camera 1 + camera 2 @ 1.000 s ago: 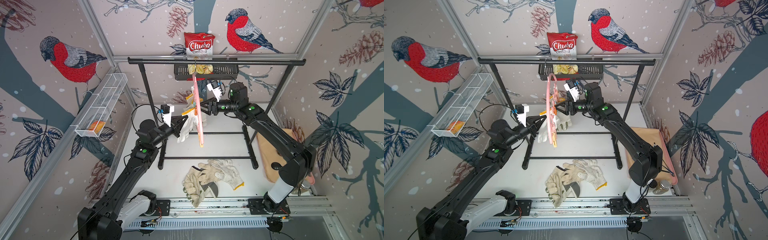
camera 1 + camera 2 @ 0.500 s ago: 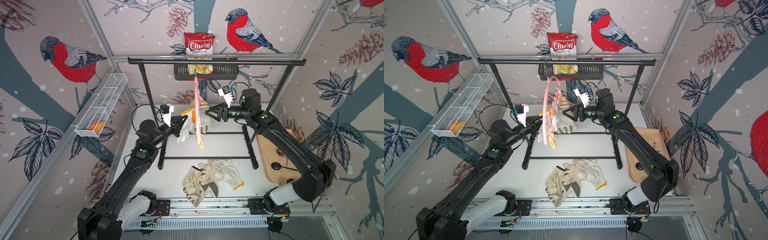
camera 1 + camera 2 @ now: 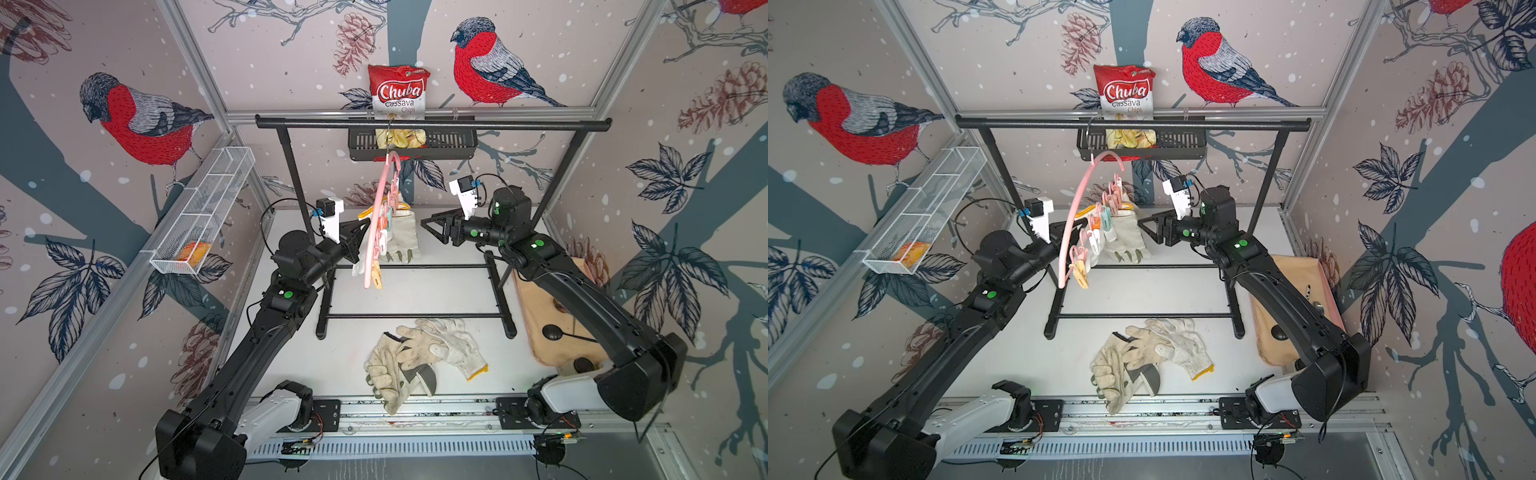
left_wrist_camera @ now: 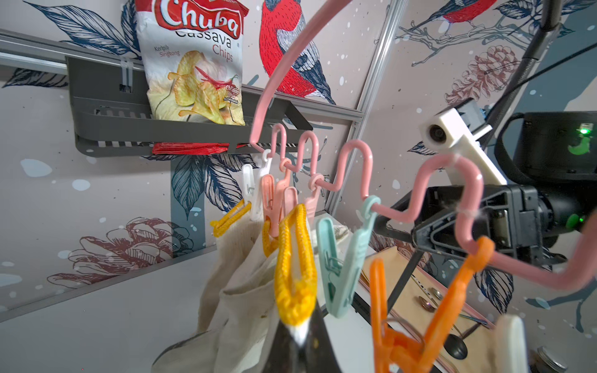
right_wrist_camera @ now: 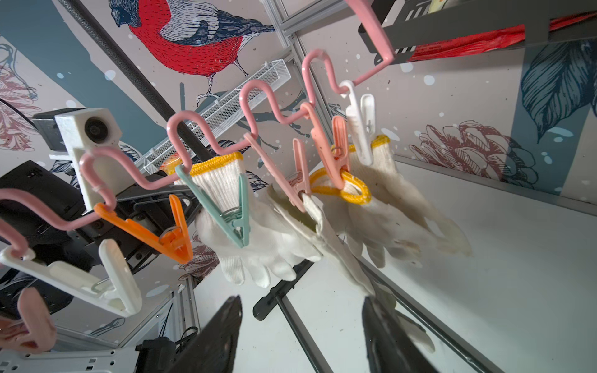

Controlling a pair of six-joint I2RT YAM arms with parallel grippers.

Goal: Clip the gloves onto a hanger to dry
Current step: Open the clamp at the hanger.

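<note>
Yellow-edged glove cuff [image 4: 295,274] sits clenched in the left tool [image 4: 300,337] beside the teal clothespin [image 4: 342,268] for clipping, while the right tool [image 5: 302,306] hangs released.

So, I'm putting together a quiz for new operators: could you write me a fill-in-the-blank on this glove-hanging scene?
1. The pink hanger hangs from the black garment ___.
2. The right gripper is ___ and holds nothing.
3. The left gripper pinches a knit glove by its ___ cuff edge.
4. The loose gloves lie on the ___.
Missing words: rack; open; yellow; table.
</note>
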